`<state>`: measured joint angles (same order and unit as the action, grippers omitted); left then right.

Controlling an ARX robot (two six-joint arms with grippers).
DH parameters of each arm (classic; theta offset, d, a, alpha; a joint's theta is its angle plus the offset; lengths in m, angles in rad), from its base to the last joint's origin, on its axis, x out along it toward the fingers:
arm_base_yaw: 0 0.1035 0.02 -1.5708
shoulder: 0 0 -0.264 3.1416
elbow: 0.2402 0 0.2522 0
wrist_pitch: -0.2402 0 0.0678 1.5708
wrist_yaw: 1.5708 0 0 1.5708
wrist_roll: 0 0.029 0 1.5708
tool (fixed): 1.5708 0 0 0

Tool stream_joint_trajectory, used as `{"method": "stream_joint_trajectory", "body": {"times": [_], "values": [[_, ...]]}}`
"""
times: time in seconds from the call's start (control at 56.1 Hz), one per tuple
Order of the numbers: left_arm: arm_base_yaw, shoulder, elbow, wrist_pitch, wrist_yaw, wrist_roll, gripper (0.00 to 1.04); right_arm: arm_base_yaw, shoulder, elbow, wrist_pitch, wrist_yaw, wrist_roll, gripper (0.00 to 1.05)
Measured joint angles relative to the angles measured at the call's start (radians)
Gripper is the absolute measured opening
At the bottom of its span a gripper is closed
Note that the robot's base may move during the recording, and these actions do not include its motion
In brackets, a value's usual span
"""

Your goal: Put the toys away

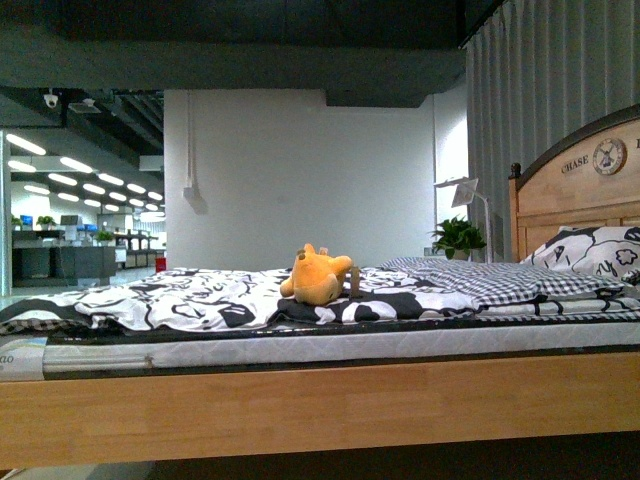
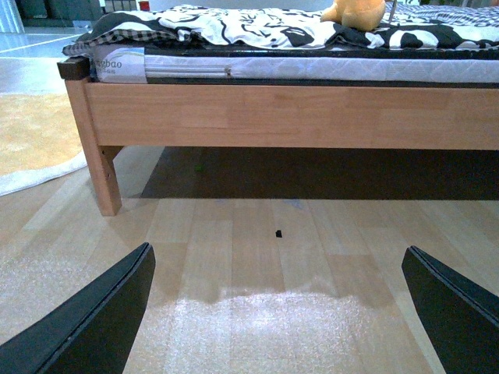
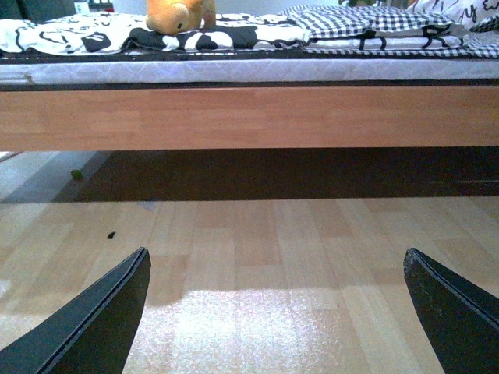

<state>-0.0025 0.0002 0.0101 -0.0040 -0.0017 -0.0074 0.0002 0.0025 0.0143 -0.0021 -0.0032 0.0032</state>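
The toy, a yellow-orange plush animal (image 1: 318, 276), lies on the black-and-white bedding near the middle of the bed. The left wrist view catches it (image 2: 355, 11) at the mattress's near side, and the right wrist view shows it too (image 3: 179, 12). My left gripper (image 2: 278, 269) hangs low over the wooden floor in front of the bed, open, with nothing between its fingers (image 2: 101, 312). My right gripper (image 3: 277, 269) is also open and empty above the floor, well short of the bed. Neither arm appears in the front view.
The bed has a light wooden side rail (image 1: 320, 405), a corner leg (image 2: 101, 167) and a headboard (image 1: 580, 180) at the right, with pillows (image 1: 600, 250) and a checked blanket (image 1: 480, 275). A beige rug (image 2: 31, 132) lies beyond the leg. A dark speck (image 2: 278, 232) is on the floor.
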Motion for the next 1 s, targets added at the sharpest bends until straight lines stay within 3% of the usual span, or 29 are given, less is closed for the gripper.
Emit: {"method": "stream_joint_trajectory", "body": {"times": [0.998], "values": [[0.0,0.0,0.0,0.0,0.001,0.0,0.98,0.0,0.0,0.0,0.0,0.0,0.0,0.98]]}}
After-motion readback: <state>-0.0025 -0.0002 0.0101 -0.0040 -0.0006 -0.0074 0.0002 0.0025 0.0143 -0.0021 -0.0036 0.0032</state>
